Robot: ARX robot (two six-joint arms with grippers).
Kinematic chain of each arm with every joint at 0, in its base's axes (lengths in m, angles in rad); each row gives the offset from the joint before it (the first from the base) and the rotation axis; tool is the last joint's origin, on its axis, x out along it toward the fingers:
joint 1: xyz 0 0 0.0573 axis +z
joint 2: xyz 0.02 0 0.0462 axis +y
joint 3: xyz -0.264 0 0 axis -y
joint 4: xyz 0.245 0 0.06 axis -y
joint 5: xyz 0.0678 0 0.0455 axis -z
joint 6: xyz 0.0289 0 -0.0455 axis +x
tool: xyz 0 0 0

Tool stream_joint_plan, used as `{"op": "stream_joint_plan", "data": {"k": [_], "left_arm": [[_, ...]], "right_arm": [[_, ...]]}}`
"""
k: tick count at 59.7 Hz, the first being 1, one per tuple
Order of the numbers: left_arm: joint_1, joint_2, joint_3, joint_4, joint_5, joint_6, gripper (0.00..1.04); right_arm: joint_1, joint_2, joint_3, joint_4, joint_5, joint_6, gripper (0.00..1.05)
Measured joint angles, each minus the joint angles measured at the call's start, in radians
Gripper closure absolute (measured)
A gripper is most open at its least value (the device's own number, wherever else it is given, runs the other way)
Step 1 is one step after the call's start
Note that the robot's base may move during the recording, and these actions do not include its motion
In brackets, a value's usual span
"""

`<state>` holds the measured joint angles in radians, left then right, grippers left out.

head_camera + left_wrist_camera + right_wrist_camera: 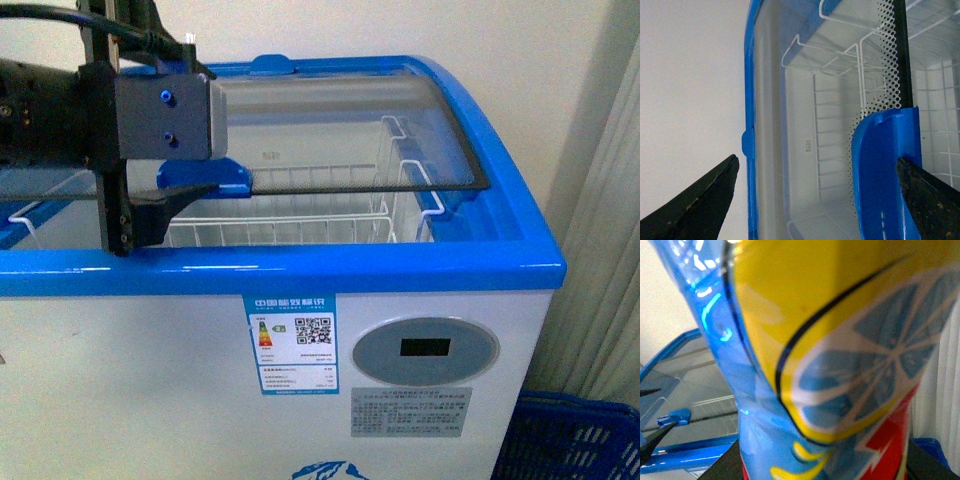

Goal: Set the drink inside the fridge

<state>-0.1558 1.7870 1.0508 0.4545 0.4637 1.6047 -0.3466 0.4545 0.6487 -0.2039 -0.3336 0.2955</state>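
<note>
The drink bottle (830,340), with a blue, yellow and red label, fills the right wrist view, and my right gripper (825,467) is shut on its lower part. The fridge (300,270) is a white chest with a blue top rim, straight ahead in the front view. Its dark glass lid (350,130) covers the back part, and white wire baskets (290,225) show in the gap near the front rim. My left gripper (815,200) is open at the lid's blue handle (885,170), which lies against one finger (927,195). The left arm (120,130) reaches in from the upper left.
A blue plastic crate (570,440) stands on the floor right of the fridge, with a pale curtain (610,250) behind it. The fridge front carries an energy label (290,345) and an oval grey display panel (425,350). A plain wall rises behind the fridge.
</note>
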Motion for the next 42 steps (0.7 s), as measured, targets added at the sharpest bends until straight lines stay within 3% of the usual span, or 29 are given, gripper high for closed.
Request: {"op": "stream_joint_plan", "data": {"k": [21,42], "left_arm": [[-0.004,0.149,0.214,0.000,-0.057,0.058,0.08],[-0.013,0.375,0.493,0.146,-0.193,0.131,0.08]], "right_arm": [[0.001,0.000,0.000,0.000,0.000,0.000,0.61],[0.001,0.000,0.000,0.000,0.000,0.000,0.61]]}}
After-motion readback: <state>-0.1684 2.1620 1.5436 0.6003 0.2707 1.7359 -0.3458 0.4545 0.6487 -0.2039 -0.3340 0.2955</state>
